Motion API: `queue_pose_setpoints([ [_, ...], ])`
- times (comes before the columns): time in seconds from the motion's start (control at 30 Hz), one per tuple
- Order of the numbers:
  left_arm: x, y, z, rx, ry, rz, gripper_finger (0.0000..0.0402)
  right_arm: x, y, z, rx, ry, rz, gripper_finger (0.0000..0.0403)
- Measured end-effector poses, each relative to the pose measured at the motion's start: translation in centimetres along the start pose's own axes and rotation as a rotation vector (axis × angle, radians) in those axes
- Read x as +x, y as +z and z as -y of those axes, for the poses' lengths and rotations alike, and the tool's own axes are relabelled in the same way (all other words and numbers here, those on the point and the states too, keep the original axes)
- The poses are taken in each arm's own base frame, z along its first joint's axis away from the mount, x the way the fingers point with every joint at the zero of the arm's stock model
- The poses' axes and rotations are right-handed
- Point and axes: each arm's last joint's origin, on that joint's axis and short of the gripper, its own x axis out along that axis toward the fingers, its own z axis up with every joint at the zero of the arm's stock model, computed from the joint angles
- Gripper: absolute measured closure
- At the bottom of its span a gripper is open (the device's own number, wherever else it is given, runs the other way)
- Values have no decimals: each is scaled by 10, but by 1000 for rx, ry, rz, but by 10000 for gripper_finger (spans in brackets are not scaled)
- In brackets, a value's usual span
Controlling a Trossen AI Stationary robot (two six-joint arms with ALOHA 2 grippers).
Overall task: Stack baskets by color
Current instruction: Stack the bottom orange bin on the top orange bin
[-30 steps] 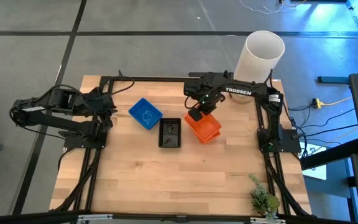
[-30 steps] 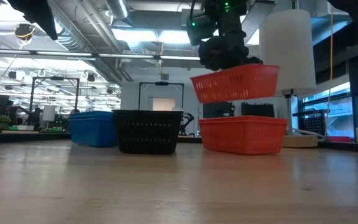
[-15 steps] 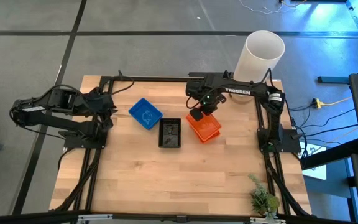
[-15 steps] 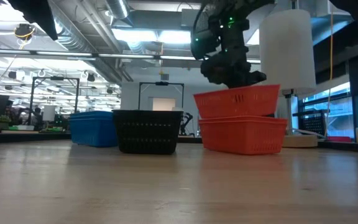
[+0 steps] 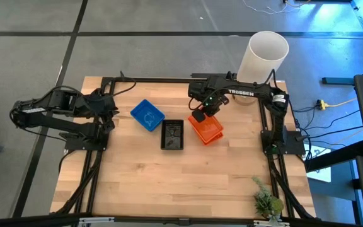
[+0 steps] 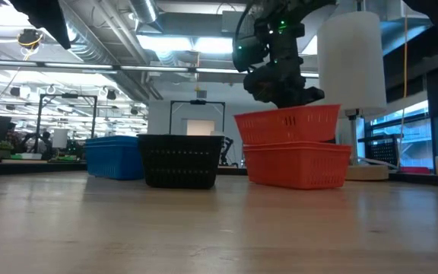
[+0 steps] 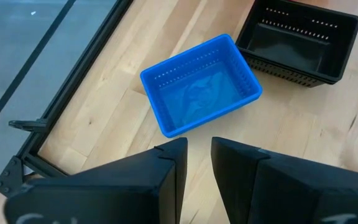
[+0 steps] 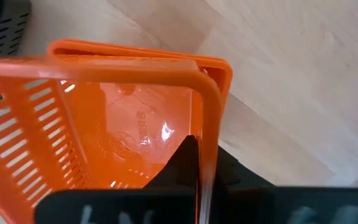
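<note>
The right gripper (image 5: pixel 199 116) pinches the wall of the top orange basket (image 6: pixel 287 124), which is held just on top of the lower orange basket (image 6: pixel 296 164) near the table (image 5: pixel 137 183) middle. From above, their long side slants toward the black basket (image 5: pixel 172 135), which runs front to back. The blue basket (image 5: pixel 147 115) is turned cornerwise. The low view shows 2 orange layers; the high view shows 2 overlapping orange shapes. The left gripper (image 7: pixel 195 168) waits by the left edge, fingers slightly apart, holding nothing.
</note>
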Motion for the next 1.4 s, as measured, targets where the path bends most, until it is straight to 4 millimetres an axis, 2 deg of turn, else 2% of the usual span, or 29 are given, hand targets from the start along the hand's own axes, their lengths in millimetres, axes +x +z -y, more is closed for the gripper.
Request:
queue_pose_setpoints([
  [1.4, 0, 0, 0, 0, 0, 0, 337, 1, -7, -6, 79, -29, -6, 395],
])
